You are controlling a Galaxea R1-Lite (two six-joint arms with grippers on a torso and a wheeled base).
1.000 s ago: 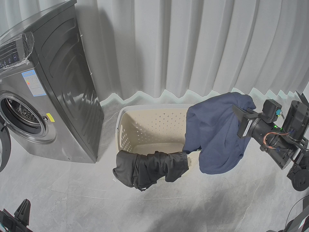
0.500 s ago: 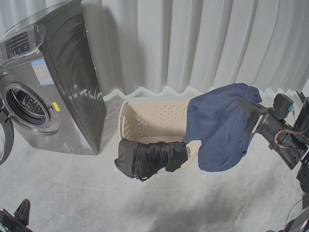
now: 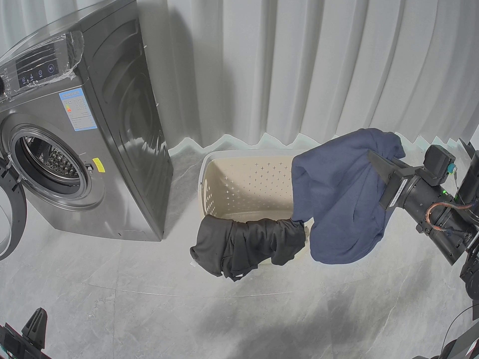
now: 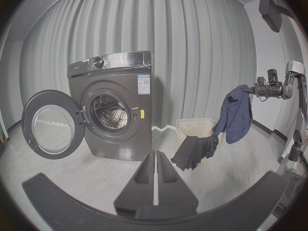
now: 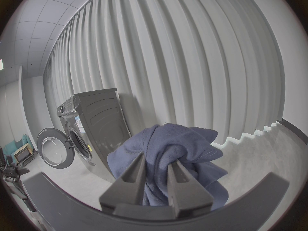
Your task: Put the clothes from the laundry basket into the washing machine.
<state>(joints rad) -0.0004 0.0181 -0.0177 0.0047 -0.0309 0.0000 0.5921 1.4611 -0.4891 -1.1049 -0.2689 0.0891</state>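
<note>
A navy garment (image 3: 339,205) hangs in the air over the right end of the beige laundry basket (image 3: 249,180), with my right gripper (image 3: 373,159) shut on its bunched top. The right wrist view shows the cloth (image 5: 179,145) pinched by that gripper (image 5: 157,160). A dark grey garment (image 3: 244,245) lies draped over the basket's front rim. The grey washing machine (image 3: 85,140) stands at the left, its round door (image 4: 53,124) swung open and the drum (image 4: 110,114) showing. My left gripper (image 4: 156,158) is held well above the floor, shut and empty, facing the machine.
White curtains (image 3: 299,56) hang behind the machine and basket. Pale floor (image 3: 149,295) stretches open between the basket, the machine and me. The open door (image 3: 10,215) juts out at the far left.
The head camera has swung left, so the machine and basket sit farther right in the picture. The right gripper and navy garment have shifted slightly left relative to the basket.
</note>
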